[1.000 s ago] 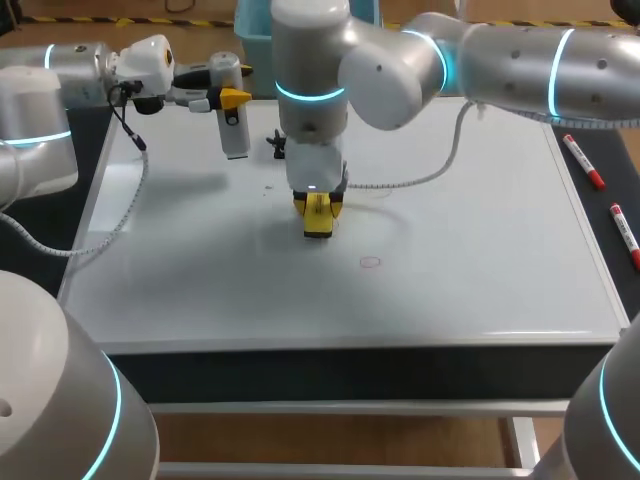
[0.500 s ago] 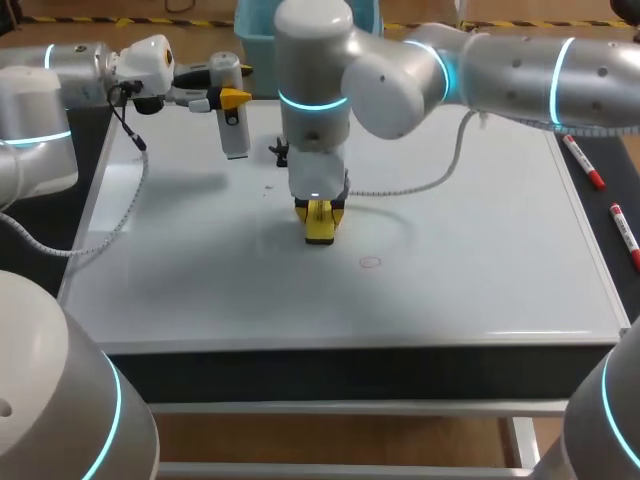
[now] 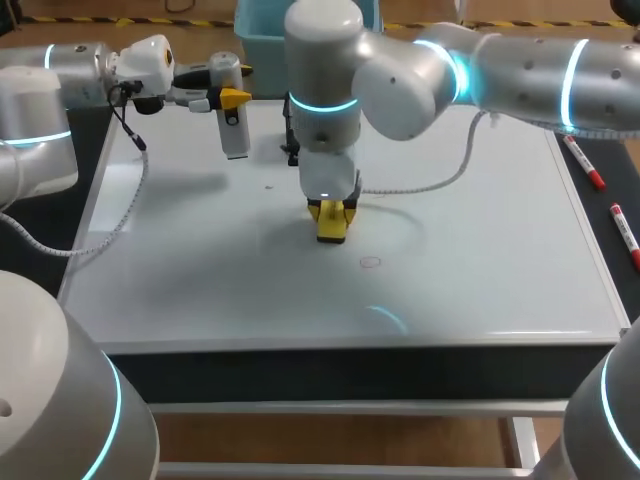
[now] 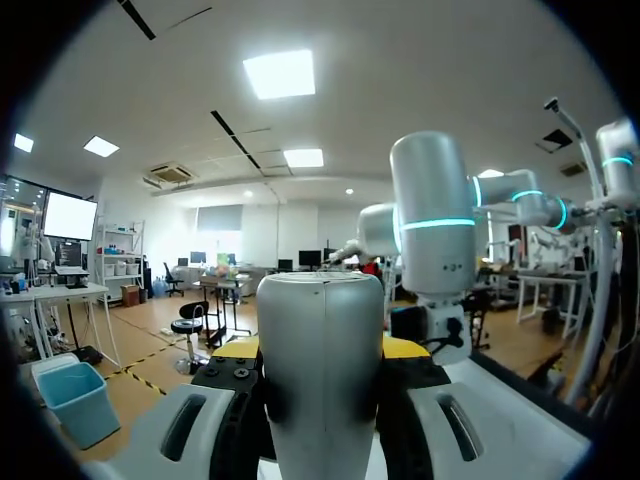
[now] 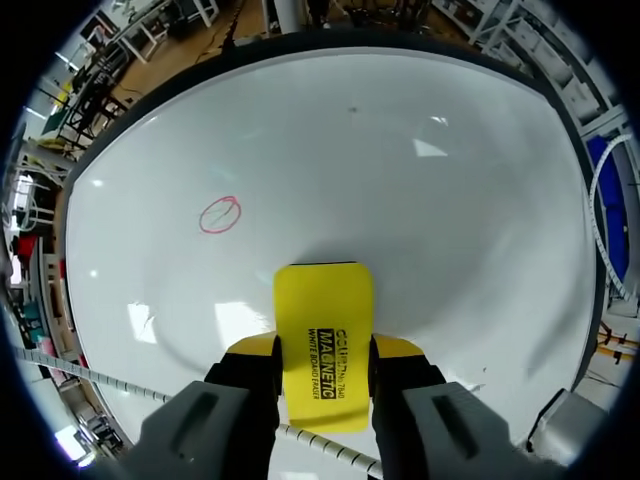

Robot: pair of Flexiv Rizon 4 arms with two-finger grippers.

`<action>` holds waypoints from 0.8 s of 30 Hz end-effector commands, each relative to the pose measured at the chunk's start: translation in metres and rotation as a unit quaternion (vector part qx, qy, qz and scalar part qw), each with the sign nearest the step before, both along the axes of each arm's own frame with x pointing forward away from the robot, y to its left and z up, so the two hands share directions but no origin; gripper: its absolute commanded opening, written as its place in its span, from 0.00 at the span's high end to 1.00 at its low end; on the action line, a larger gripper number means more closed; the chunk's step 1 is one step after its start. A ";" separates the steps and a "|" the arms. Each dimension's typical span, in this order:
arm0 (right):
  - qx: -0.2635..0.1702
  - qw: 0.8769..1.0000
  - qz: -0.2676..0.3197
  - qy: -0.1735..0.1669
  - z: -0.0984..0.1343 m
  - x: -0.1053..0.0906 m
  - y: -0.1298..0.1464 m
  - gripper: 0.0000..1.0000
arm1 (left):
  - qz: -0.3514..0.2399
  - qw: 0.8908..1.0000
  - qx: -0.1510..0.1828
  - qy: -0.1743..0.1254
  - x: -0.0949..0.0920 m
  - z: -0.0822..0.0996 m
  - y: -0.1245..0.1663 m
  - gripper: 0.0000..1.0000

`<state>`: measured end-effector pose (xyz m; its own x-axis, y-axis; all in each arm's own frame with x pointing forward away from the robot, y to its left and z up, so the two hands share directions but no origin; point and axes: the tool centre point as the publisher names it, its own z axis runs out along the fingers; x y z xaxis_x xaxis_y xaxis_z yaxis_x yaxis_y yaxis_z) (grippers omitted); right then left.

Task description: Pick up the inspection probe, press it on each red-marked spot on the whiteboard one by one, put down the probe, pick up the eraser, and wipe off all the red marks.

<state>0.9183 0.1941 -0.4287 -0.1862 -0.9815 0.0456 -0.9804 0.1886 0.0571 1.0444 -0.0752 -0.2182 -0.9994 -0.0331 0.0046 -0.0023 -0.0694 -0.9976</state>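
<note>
My right gripper point(image 3: 331, 213) reaches in to the middle of the whiteboard point(image 3: 470, 250) and is shut on a yellow eraser point(image 3: 332, 224), held low at the board's surface. In the right wrist view the eraser point(image 5: 322, 340) sits between the yellow fingertips point(image 5: 254, 346), and one red circle mark point(image 5: 219, 214) lies ahead of it to one side. That red circle point(image 3: 371, 262) is just front-right of the eraser. My left gripper point(image 3: 224, 98) hangs over the board's back left corner, shut on the grey-white probe point(image 3: 232, 115). The probe point(image 4: 318, 360) stands in the lower middle of the left wrist view.
Two red markers point(image 3: 583, 162) point(image 3: 625, 232) lie off the board's right edge. A blue bin point(image 3: 256, 30) stands behind the board. A small black object point(image 3: 290, 148) sits on the board behind my right wrist. A cable point(image 3: 420, 183) trails from the right arm across the board.
My right arm has carried the eraser a little to the right and toward the front, closer to the red circle. The left arm with the probe has stayed still.
</note>
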 end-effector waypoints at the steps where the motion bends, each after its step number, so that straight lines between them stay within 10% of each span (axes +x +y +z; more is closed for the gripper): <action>1: 0.005 1.000 -0.005 -0.008 0.004 -0.004 -0.016 1.00 | -0.001 1.000 0.000 0.000 0.001 0.001 0.000 1.00; 24: 0.020 0.998 -0.053 -0.013 0.064 0.036 -0.100 1.00 | -0.001 1.000 0.000 0.000 0.001 0.001 0.000 1.00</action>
